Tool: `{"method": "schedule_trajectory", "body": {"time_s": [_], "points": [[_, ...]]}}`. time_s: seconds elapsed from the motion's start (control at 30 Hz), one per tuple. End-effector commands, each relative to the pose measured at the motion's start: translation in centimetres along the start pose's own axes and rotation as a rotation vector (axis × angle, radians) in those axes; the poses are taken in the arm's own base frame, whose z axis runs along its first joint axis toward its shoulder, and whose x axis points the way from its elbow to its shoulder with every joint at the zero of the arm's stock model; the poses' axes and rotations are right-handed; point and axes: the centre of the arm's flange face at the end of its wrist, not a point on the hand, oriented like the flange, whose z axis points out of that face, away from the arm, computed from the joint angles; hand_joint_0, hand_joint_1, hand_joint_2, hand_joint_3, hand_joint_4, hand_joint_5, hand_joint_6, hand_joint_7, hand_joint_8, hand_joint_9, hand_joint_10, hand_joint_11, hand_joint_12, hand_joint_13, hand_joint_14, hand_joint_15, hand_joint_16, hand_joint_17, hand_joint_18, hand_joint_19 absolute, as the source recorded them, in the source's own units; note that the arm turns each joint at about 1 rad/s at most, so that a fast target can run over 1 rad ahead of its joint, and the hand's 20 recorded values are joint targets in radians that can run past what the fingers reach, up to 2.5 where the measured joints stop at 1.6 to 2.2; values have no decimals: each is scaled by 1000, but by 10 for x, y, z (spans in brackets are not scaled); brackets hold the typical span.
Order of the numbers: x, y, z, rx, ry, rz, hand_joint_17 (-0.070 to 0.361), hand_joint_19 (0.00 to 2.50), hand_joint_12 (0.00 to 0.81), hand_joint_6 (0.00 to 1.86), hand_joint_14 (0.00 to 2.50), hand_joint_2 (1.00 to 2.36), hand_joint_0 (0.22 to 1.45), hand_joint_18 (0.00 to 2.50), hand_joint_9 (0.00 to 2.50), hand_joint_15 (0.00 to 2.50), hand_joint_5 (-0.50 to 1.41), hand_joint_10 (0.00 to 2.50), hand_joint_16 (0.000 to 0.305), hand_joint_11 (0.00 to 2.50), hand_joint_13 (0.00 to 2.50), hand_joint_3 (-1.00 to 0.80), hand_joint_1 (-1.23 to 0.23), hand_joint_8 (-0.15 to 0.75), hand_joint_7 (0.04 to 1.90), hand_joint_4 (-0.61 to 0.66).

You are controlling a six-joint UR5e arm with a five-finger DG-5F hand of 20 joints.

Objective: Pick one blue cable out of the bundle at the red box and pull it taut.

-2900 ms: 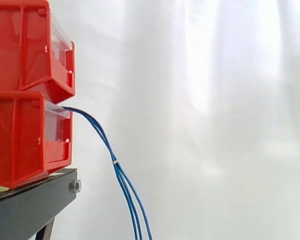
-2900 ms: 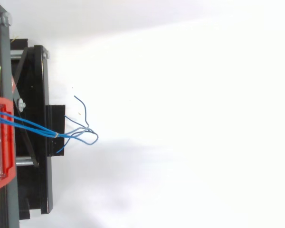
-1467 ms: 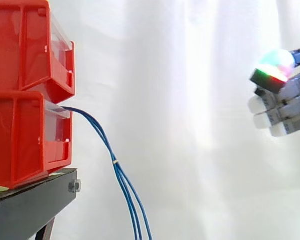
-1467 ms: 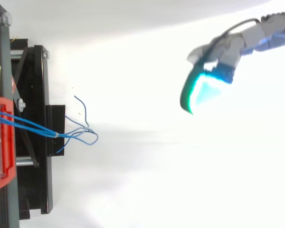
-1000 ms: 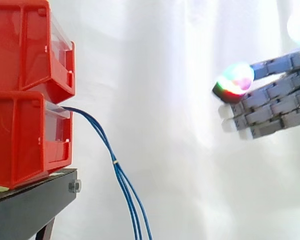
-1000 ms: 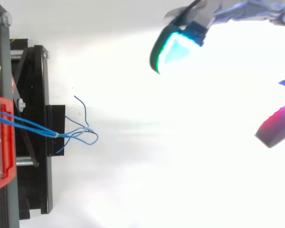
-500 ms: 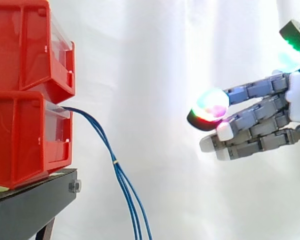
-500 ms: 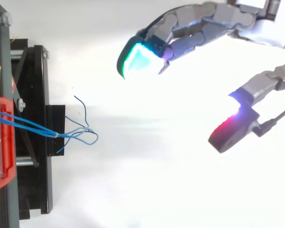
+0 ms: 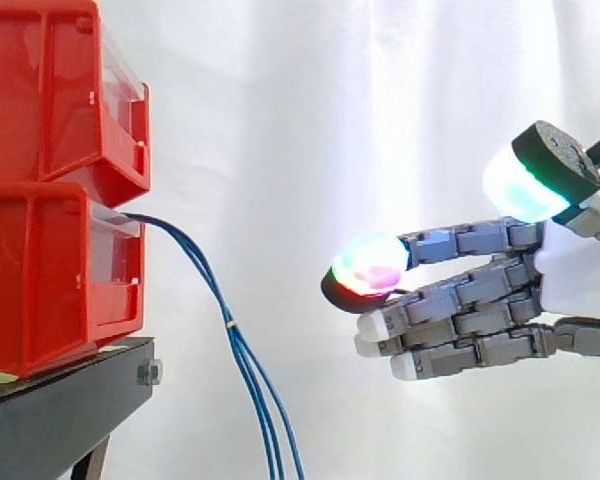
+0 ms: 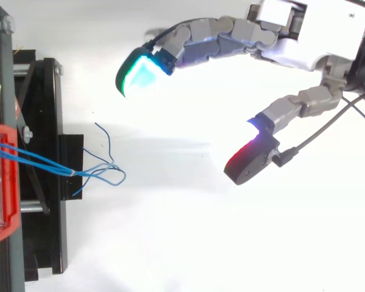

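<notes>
A bundle of thin blue cables [image 9: 238, 350] comes out of the lower red box [image 9: 60, 275] and droops down past the black stand, bound by a small pale tie. From above, the cable ends [image 10: 103, 170] fan out loose beside the stand. My hand [image 9: 570, 280] reaches in from the right at about the height of the lower box, well apart from the cables. It is open, with fingers stretched toward the boxes and the thumb spread away from them, holding nothing. In the top view my hand [image 10: 304, 36] stands right of the cable ends.
A second red box [image 9: 60, 100] is stacked on the lower one. Both rest on a black stand [image 9: 60, 415] at the left, seen from above as a black frame [image 10: 48, 164]. A white curtain hangs behind.
My hand has come in from the right edge and moved left and down toward the cables, its fingers staying stretched. The cables and boxes have not moved.
</notes>
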Motion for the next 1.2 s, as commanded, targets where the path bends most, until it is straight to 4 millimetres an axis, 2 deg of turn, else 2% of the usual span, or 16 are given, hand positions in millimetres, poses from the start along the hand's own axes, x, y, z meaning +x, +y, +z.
{"method": "schedule_trajectory", "body": {"time_s": [0.0,0.07,0.17,0.4,0.6,0.87,1.03,1.17], "points": [[1,-2,1,-2,-4,3,137,43,397,502,2,1000,420,0,0,81,-218,0,61,22,0,-500,-851,245,762,244],[1,-3,1,-2,-5,3,134,0,391,502,3,1000,437,0,0,78,-220,0,60,0,0,-500,-869,223,768,228],[5,-16,3,7,-8,6,134,0,379,502,0,1000,449,0,0,76,-223,1,60,0,0,-500,-892,202,766,203],[14,-38,15,-9,-15,56,141,0,393,502,3,1000,416,0,0,73,-223,0,63,0,0,-500,-863,221,767,203],[20,-39,30,-23,-7,62,136,0,381,502,2,1000,423,0,0,82,-217,1,61,0,0,-500,-848,229,766,231],[27,-38,33,-26,-5,37,130,0,370,502,3,1000,445,0,0,91,-207,2,58,0,0,-500,-825,225,807,254],[37,-60,32,-8,12,49,128,0,364,502,3,1000,459,0,0,91,-199,0,57,4,0,-500,-812,226,814,265],[41,-56,34,-18,9,50,128,0,364,502,3,1000,463,0,0,91,-196,0,57,9,0,-500,-795,226,814,271]]}}
